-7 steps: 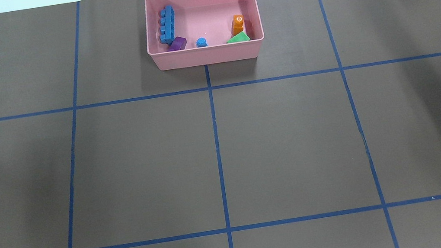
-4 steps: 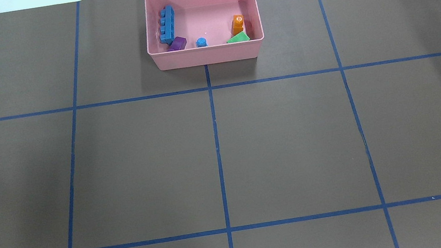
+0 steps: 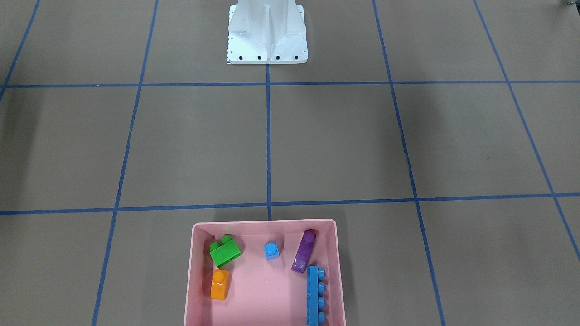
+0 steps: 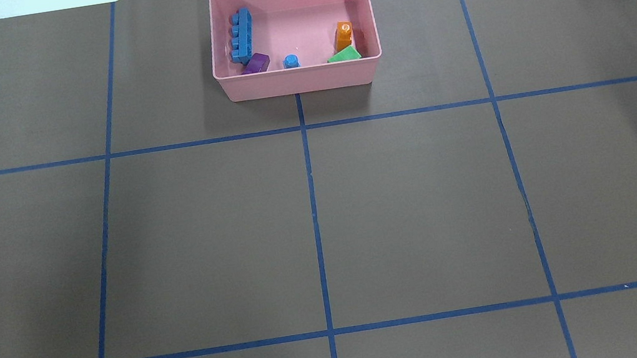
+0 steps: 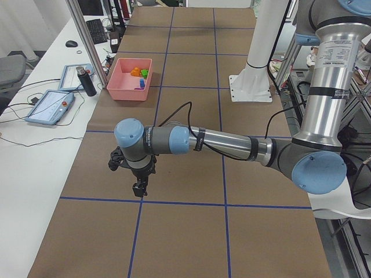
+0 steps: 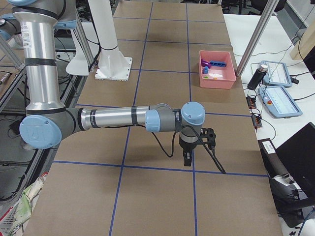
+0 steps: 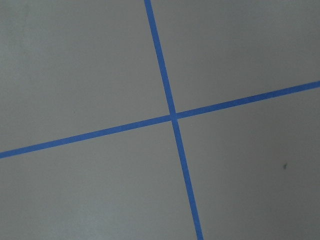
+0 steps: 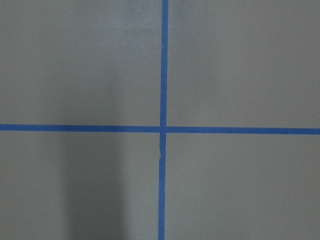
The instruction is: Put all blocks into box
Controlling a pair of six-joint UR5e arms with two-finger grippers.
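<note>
The pink box (image 4: 297, 81) stands at the table's far middle; it also shows in the front-facing view (image 3: 265, 222). Inside it lie the long blue block (image 4: 241, 37), the purple block (image 4: 256, 63), the tiny blue block (image 4: 291, 60), the orange block (image 4: 344, 35) and the green block (image 4: 344, 55). My left gripper (image 5: 139, 190) hangs over bare table at the left end, far from the box. My right gripper (image 6: 187, 160) hangs over bare table at the right end. Both show only in the side views, so I cannot tell whether they are open or shut.
The white robot base (image 3: 267, 36) stands at the near middle of the table. Blue tape lines (image 4: 313, 205) grid the brown table cover. A side bench beyond the box holds tablets (image 6: 279, 101) and a dark bottle (image 5: 87, 81).
A dark part of the right arm at the overhead view's top right corner has moved out of that view. The box and the blocks have not moved.
</note>
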